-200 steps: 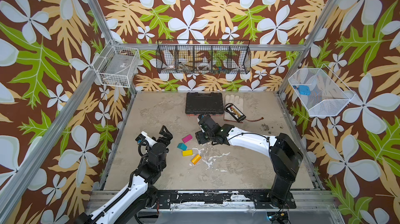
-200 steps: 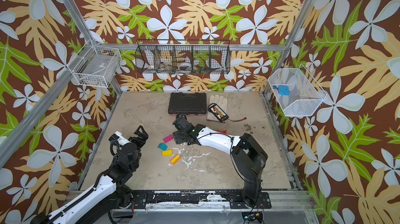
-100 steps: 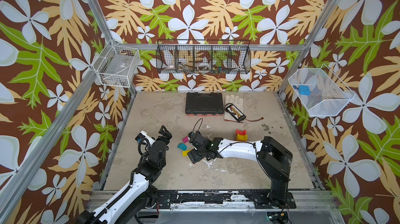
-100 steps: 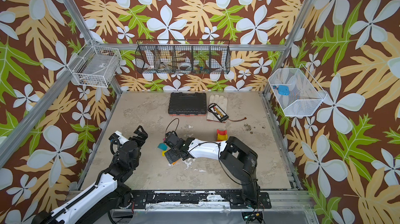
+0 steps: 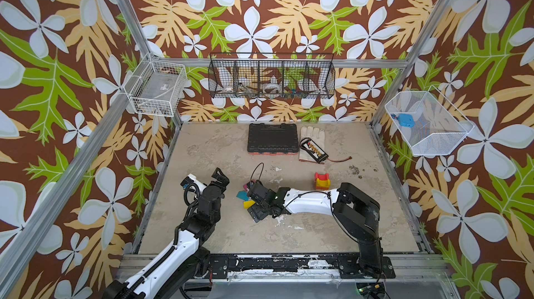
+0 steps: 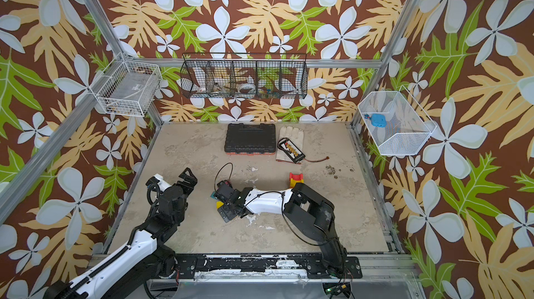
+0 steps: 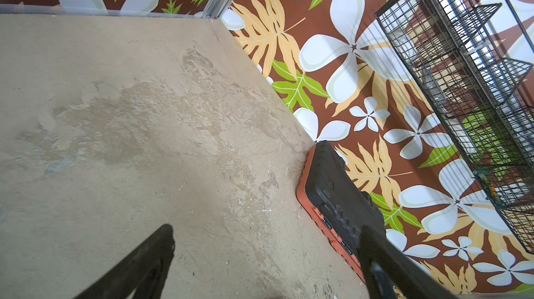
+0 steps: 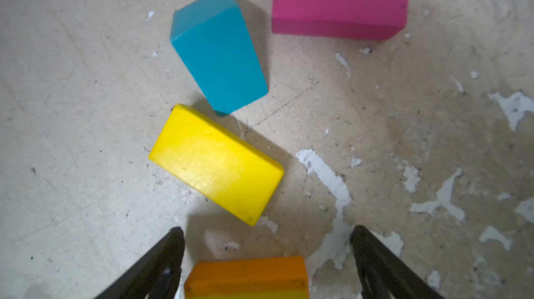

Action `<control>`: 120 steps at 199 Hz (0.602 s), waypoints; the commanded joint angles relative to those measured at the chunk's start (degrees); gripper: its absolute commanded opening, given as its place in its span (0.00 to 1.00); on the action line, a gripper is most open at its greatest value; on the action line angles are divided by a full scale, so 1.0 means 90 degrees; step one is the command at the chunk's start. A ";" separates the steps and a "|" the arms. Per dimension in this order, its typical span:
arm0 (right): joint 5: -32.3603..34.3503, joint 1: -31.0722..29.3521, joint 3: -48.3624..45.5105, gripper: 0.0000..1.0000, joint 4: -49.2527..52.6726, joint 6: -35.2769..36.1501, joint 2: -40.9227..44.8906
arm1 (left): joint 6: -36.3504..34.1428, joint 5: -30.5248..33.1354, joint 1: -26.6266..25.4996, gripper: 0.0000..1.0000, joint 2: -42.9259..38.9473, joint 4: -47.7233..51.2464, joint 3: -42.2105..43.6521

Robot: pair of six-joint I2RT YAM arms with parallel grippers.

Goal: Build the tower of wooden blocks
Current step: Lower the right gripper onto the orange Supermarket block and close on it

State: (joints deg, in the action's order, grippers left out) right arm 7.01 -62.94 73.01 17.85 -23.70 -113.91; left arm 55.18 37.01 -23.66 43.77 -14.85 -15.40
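Four loose wood blocks [image 5: 249, 204] lie mid-frame, partly hidden beneath the right arm [image 5: 309, 202] in both top views. The right wrist view crops the magenta block [image 8: 341, 0] and orange block [image 8: 245, 277]. The right gripper [image 8: 265, 231] has its fingers spread either side of the orange block, and the left gripper [image 7: 265, 229] is spread wide. A small red-and-yellow tower [image 5: 322, 181] stands right of centre on the scuffed, flaking beige table [image 5: 219, 144], with floral walls [image 5: 260, 23] around.

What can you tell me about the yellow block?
The yellow block is a plain brick, painted wood by its look. It lies flat on the table, turned askew. The teal block has a corner right at its edge; touching or not, I cannot tell. The orange block lies apart. Nothing grips it.
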 commanded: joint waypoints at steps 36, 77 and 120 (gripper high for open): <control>0.0220 -0.0209 -0.0231 0.90 0.0129 0.0039 0.0166 | 0.0044 -0.0031 0.0007 1.00 0.0020 -0.0074 -0.0009; 0.0352 -0.0332 -0.0121 0.80 0.0271 0.0071 0.0047 | 0.0050 -0.0040 0.0012 1.00 0.0020 -0.0078 -0.0006; 0.0556 -0.0429 -0.0112 0.79 0.0378 0.0065 0.0068 | 0.0050 -0.0040 0.0012 1.00 0.0020 -0.0088 0.0002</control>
State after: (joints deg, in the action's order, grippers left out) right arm 9.61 -66.28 72.01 18.87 -23.53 -113.16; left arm 55.35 36.71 -23.64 43.94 -14.90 -15.40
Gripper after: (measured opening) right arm 0.791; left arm 0.997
